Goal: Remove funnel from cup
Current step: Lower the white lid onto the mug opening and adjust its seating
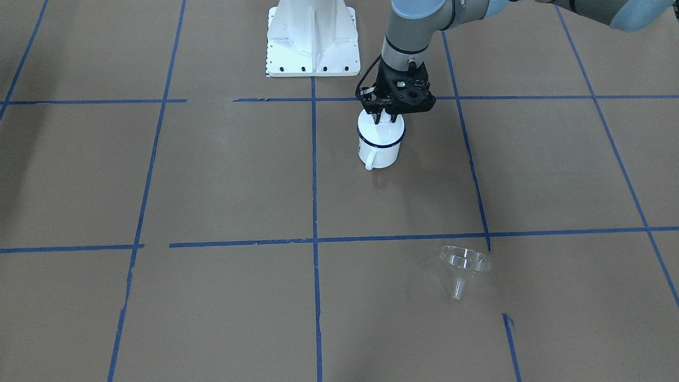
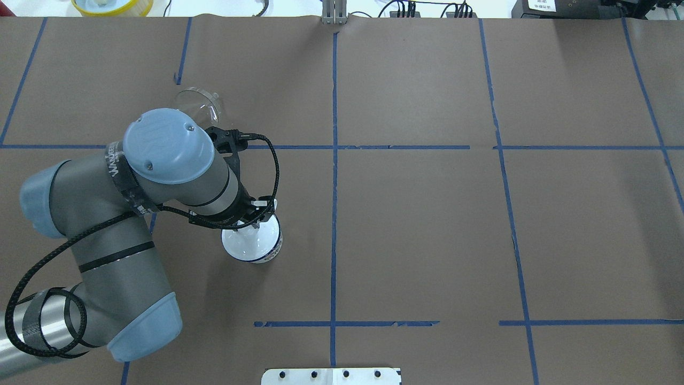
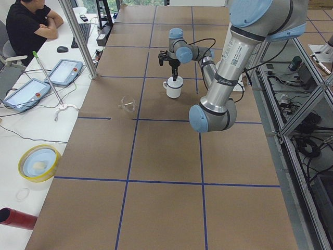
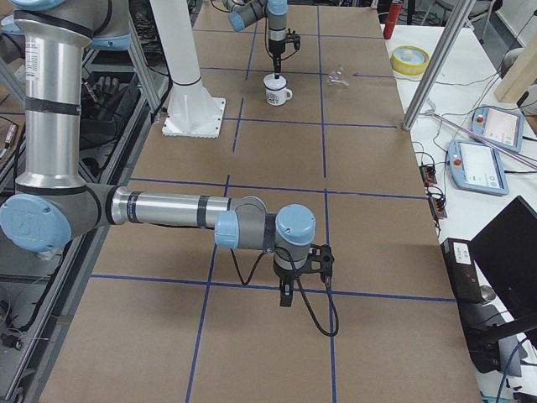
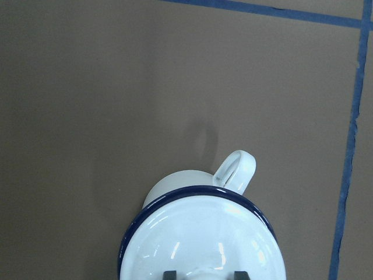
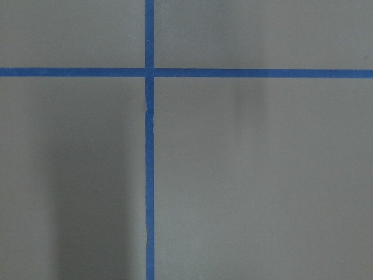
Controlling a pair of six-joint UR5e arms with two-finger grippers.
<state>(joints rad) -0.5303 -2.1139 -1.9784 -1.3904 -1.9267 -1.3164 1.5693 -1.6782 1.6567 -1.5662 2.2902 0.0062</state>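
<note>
The cup [image 1: 379, 148] is a white mug with a dark blue rim, upright near the table's middle, its handle toward the operators' side. A white lid [image 5: 198, 239] covers its mouth. My left gripper [image 1: 383, 118] points straight down over the cup, its fingers [image 5: 169, 274] on either side of the lid's knob. The clear funnel [image 1: 464, 262] lies apart on the paper, on its side, well away from the cup; it also shows in the overhead view [image 2: 197, 104]. My right gripper [image 4: 286, 295] hovers over bare table far from both, and I cannot tell its state.
The white robot base [image 1: 312, 37] stands behind the cup. A yellow bowl [image 3: 37, 162], tablets and a red cylinder [image 3: 15, 217] lie on the operators' side table. Blue tape lines cross the brown paper.
</note>
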